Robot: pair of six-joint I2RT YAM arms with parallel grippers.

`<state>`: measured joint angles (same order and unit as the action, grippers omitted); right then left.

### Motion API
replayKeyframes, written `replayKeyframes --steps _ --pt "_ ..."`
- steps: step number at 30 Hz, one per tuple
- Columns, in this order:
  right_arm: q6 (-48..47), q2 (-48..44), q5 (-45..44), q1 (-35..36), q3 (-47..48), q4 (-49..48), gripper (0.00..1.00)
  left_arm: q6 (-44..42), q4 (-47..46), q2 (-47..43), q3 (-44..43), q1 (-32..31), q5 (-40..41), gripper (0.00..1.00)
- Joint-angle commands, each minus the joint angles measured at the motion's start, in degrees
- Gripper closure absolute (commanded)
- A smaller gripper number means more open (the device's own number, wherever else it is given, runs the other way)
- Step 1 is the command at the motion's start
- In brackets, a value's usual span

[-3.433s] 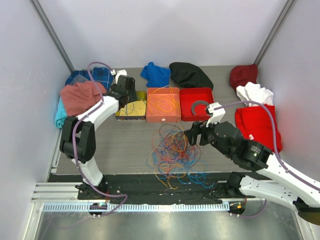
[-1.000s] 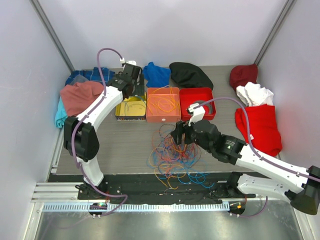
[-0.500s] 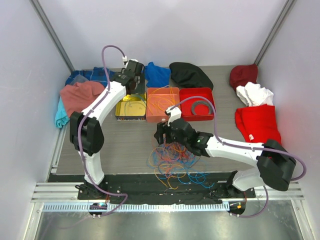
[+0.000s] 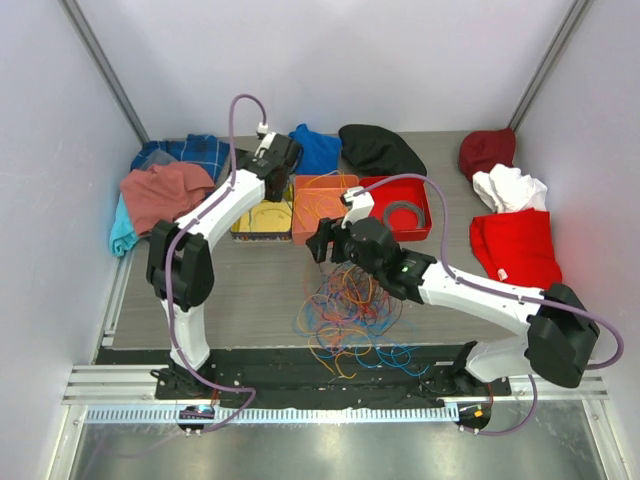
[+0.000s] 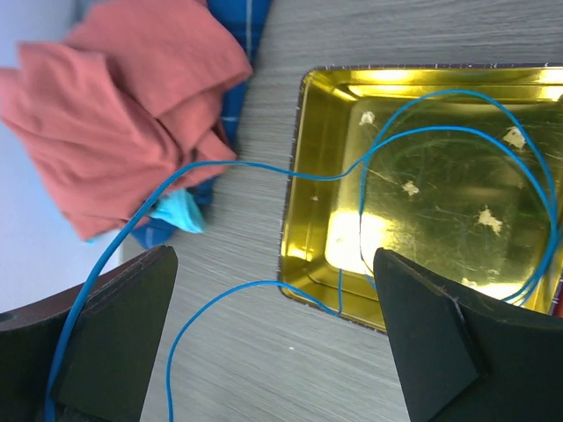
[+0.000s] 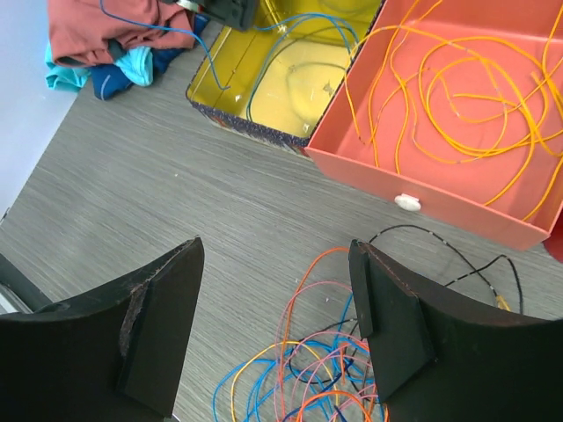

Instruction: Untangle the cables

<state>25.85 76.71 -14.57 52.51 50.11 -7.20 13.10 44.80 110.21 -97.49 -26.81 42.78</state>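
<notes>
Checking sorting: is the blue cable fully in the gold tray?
Partly out: blue cable loops inside gold tray but trails over its rim.

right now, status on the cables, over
Left pincer open over gold tray, blue cable trailing out. Right pincer open, empty, by the tangle. Clothes lie off to the sides.

Readable text: none in any view.
Gold tin (image 5: 422, 211): no lettering on its floor or rim.
Orange box (image 6: 457, 198): plain front wall, no print.
Red box (image 4: 418, 222): nothing legible.
Rust-red cloth (image 5: 132, 105): no tag or logo shows.
White arm shell (image 4: 480, 290): no brand mark can be made out.
Left gripper (image 5: 271, 255): black fingers (image 5: 114, 334) carry no marking.
Right gripper (image 6: 274, 246): black fingers (image 6: 158, 325) likewise unmarked.
Cables (image 4: 345, 310): too thin to show any print.
</notes>
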Motion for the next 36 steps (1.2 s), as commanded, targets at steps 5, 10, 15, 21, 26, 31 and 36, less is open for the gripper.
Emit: replayKeyframes --steps 5,10,15,21,26,31,36 --pt "-1.9 -6.2 -4.1 -0.6 1.8 3.4 0.25 -7.6 0.3 4.1 -3.6 -3.9 15.0 0.0" --pt "-2.9 -9.7 -4.9 -1.5 0.5 5.4 0.25 -10.7 0.5 5.5 -4.4 -4.1 17.7 0.0" --pt "-3.8 -11.6 -5.0 -2.4 0.4 6.2 0.25 -12.9 0.4 6.2 -4.5 -4.3 20.0 0.0" --pt "-2.8 -11.5 -5.9 -3.1 0.8 5.4 0.25 -3.4 4.5 3.1 -3.7 -3.4 8.6 0.0" --pt "0.1 -11.1 -9.1 -4.4 -0.3 0.8 0.24 4.8 -4.3 -6.5 6.2 1.7 -14.0 0.0" --pt "4.1 -8.2 -7.5 -7.5 -1.6 -4.6 0.22 7.3 -8.6 -11.3 9.3 4.8 -31.8 0.01" --pt "10.6 -3.1 4.2 -13.5 -2.5 -10.4 0.24 9.7 -10.3 -13.4 9.4 6.7 -41.5 0.1"
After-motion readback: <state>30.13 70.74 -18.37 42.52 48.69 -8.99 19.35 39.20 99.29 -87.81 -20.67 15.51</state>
